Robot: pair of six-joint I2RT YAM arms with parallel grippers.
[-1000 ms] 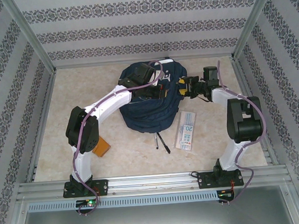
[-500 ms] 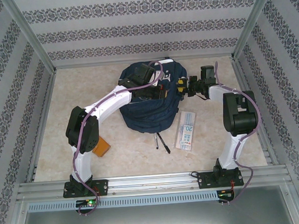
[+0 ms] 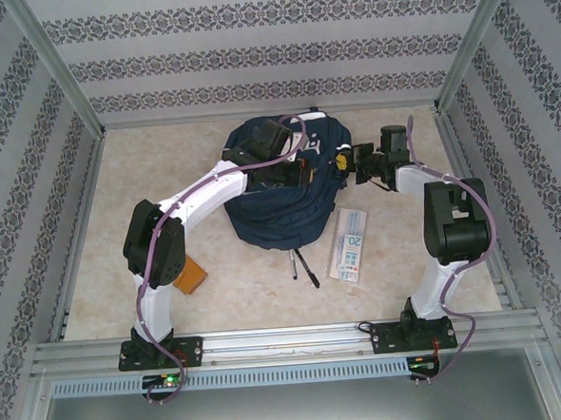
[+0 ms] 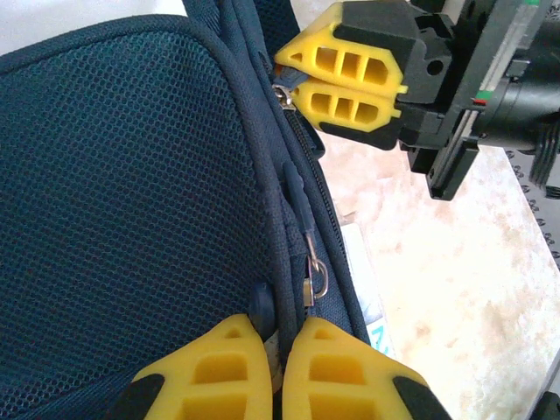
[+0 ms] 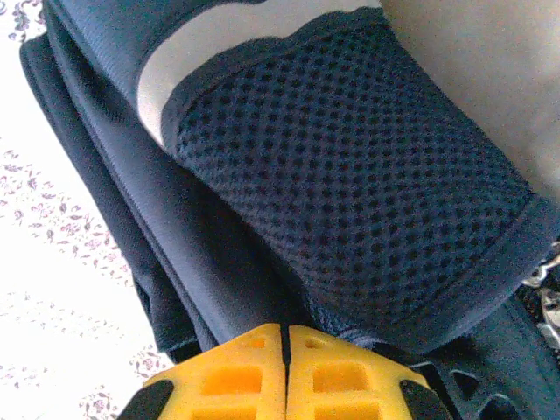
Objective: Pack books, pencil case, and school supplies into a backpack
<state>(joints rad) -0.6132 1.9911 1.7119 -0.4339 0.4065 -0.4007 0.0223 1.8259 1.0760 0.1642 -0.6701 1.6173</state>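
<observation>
1. Your left claw (image 4: 278, 337) is closed tight on the zip seam of the backpack (image 3: 280, 205), and a metal zip pull (image 4: 317, 278) hangs just beside its fingers.
2. Your right claw (image 4: 293, 81) is also pressed shut, at the zip line on the right edge of the backpack. A second small metal pull sits at its tips, but I cannot tell if it is really caught between them. In the right wrist view the fingers (image 5: 332, 376) meet with no gap, just under the mesh side pocket (image 5: 350, 201).
3. The backpack lies in the middle of the surface (image 3: 164, 179). The pencil case (image 3: 349, 244), the two pens (image 3: 303, 264) and the orange booklet (image 3: 191, 274) lie outside it, so nothing seems packed yet.
4. Risk: if the right claw has only pinched air or fabric, a pull along the zip will slip off and open nothing.
5. Risk: if the left hold is weak, the whole backpack can slide toward the pencil case and the pens and push them.
6. Risk: the two claws are near each other, so a wrong path can make them collide.
7. Compared with one second ago, the right claw was partly open and is now closed, and its arm has shifted a little. The left arm and the loose things have not moved.
</observation>
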